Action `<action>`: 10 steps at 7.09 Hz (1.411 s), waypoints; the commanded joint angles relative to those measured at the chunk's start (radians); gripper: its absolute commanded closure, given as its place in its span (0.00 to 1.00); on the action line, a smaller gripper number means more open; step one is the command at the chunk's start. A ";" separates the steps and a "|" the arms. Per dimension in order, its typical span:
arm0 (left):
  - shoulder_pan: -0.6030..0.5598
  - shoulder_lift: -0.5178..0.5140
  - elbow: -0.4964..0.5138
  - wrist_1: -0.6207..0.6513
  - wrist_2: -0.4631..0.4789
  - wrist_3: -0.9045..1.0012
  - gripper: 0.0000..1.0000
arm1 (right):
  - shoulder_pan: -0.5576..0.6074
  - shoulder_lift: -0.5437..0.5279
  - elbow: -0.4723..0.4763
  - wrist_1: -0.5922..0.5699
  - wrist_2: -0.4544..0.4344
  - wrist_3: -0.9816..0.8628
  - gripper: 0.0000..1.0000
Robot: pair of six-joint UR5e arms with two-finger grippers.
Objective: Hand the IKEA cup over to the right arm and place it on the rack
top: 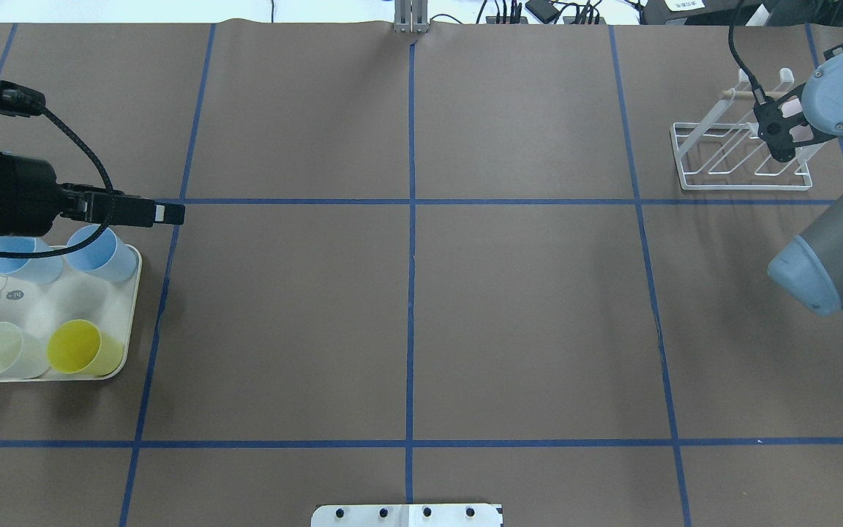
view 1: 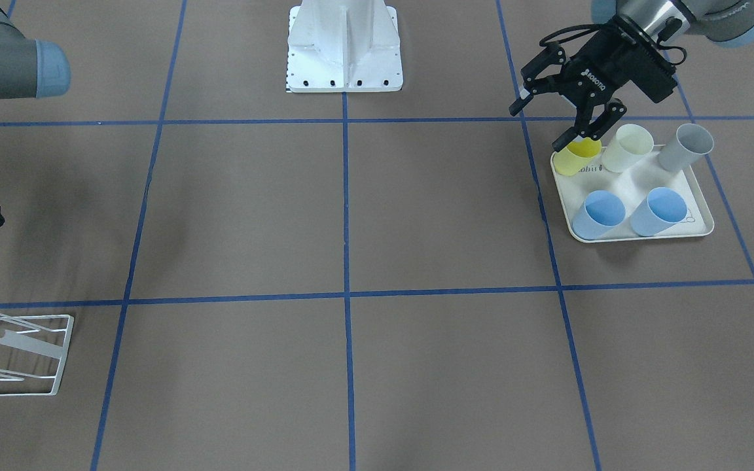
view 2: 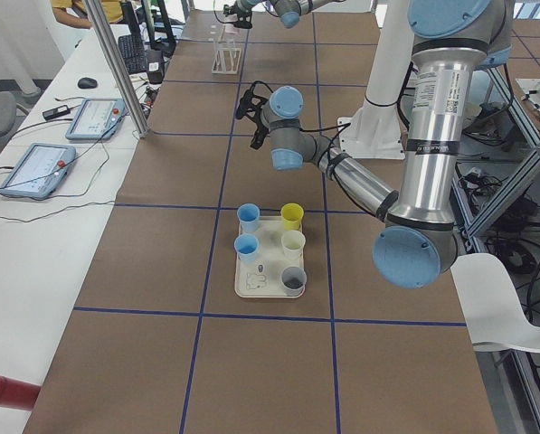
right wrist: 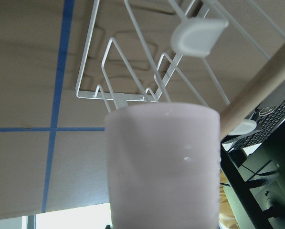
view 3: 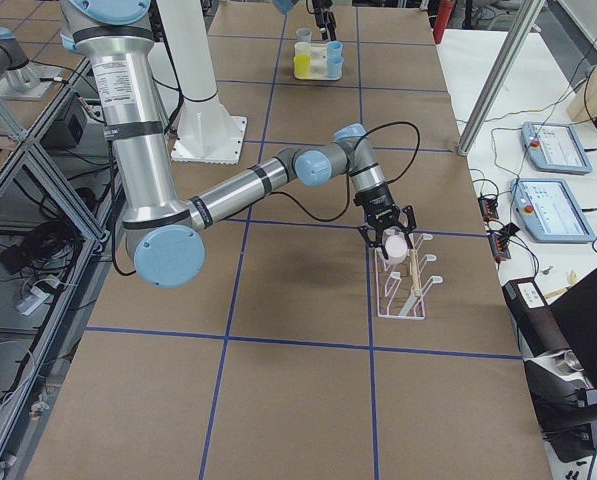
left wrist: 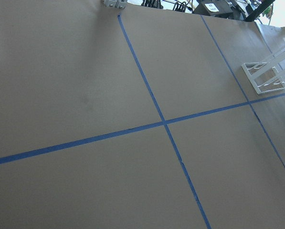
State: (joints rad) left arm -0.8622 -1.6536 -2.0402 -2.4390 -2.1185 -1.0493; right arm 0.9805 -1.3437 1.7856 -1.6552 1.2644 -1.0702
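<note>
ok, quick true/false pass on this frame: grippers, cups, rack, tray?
1. The right gripper holds a pale pink cup at the rack. True.
2. The left gripper is shut on the yellow cup. False: it is open and empty, above the tray near that cup.
3. The tray holds five cups. True.
4. Rack and tray sit at the same end of the table. False: they are at opposite ends.

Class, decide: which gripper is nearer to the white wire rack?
The right. The right gripper, holding a pale pink cup, hangs just over the rack. The left gripper is far off at the opposite end, open, beside the cream tray.
</note>
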 commanded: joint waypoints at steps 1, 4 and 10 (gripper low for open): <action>0.000 0.000 0.000 0.000 0.000 0.000 0.00 | -0.002 0.018 -0.032 -0.001 -0.014 -0.001 0.60; 0.000 -0.002 0.000 0.000 0.000 0.000 0.00 | -0.009 0.006 -0.029 -0.001 -0.030 -0.001 0.01; -0.033 0.115 0.005 0.003 0.008 0.158 0.00 | -0.028 0.023 0.101 -0.003 0.071 0.121 0.01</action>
State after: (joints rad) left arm -0.8757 -1.5916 -2.0388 -2.4376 -2.1159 -0.9834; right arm 0.9531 -1.3220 1.8366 -1.6577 1.2679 -1.0124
